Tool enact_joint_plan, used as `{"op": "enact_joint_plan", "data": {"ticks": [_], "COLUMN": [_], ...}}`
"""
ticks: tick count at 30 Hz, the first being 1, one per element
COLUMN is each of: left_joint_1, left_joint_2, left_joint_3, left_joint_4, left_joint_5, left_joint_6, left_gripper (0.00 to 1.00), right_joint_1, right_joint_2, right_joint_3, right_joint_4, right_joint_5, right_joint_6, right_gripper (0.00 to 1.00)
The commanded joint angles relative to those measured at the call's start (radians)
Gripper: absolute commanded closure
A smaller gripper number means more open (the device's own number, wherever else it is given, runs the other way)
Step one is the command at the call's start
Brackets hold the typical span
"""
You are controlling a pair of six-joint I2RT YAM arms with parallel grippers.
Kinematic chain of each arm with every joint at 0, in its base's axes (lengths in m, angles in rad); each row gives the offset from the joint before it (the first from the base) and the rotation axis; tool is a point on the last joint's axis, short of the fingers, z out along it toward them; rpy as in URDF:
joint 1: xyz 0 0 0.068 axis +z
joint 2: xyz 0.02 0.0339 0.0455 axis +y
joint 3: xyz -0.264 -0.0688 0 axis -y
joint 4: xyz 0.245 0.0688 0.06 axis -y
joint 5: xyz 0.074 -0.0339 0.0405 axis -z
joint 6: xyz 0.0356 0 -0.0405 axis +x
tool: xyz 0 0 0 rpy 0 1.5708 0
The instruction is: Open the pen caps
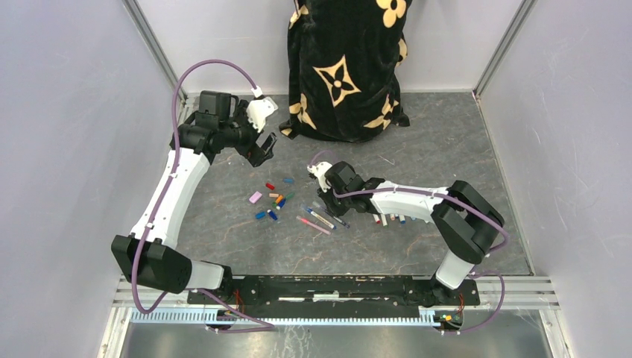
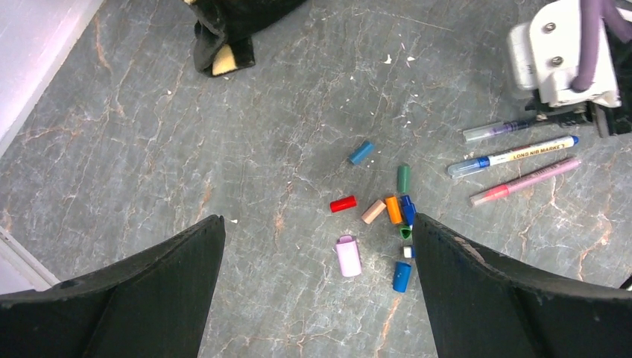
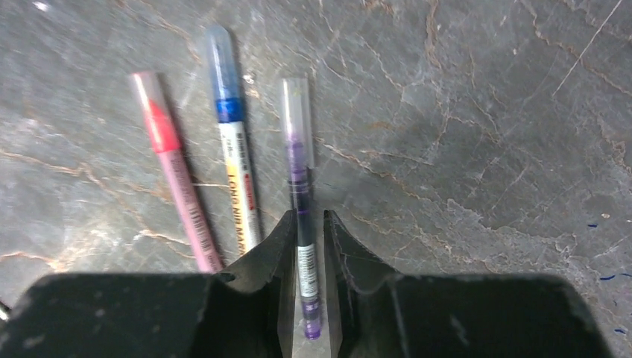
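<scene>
Left tool [image 2: 317, 218] hangs wide open above the desk [image 2: 186, 134], holding nothing; the loose pen caps [image 2: 380, 212] lie scattered below, between its fingers. Further right, a pink pen [image 3: 179, 201] and a blue-capped pen [image 3: 235, 171] lie side by side. Right tool [image 3: 307, 216] is poised to pinch the purple pen [image 3: 298, 179] by its barrel, clear cap pointing away.

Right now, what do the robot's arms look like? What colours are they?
Both arms are white tubes with chunky black joints. The left arm and right arm each carry a thin purple cable that loops along them. Each wrist has a small white camera box. The left gripper and right gripper have flat black wedge-shaped fingers.
</scene>
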Motion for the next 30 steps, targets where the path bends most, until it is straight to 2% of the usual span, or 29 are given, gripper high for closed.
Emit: {"op": "enact_joint_plan", "data": {"ticks": [1,3,8,18,19,20,24,30], "left_joint_1": [-0.001,-0.001,-0.001,-0.001,-0.001,-0.001,-0.001,-0.014], "left_joint_2": [0.004,0.006,0.014,0.050,0.057,0.063,0.076,0.035], "left_joint_3": [-0.001,-0.001,0.003,-0.008,-0.009,-0.009,-0.049,-0.204], "left_joint_4": [-0.015,-0.020,-0.020,-0.092,-0.105,-0.120,-0.173,-0.120], "left_joint_5": [0.043,0.047,0.050,0.120,0.131,0.146,0.250,0.498], "left_joint_6": [0.036,0.039,0.042,0.100,0.118,0.135,0.250,0.391], "left_gripper": [0.00,0.00,0.00,0.00,0.00,0.00,0.00,0.00], "right_joint_1": [-0.007,-0.007,-0.006,-0.042,-0.047,-0.050,-0.079,-0.146], "right_joint_2": [0.038,0.047,0.062,0.043,0.036,0.026,-0.033,-0.065], "right_joint_3": [0.023,0.015,-0.022,-0.082,-0.081,-0.080,-0.038,0.108], "right_joint_4": [-0.013,-0.007,0.009,0.035,0.031,0.029,0.003,-0.101], "right_joint_5": [-0.016,-0.023,-0.005,-0.011,-0.022,-0.039,-0.159,-0.477], "right_joint_6": [-0.023,-0.022,-0.022,-0.034,-0.037,-0.037,-0.046,-0.054], "right_gripper": [0.73,0.68,0.70,0.91,0.95,1.00,1.00,1.00]}}
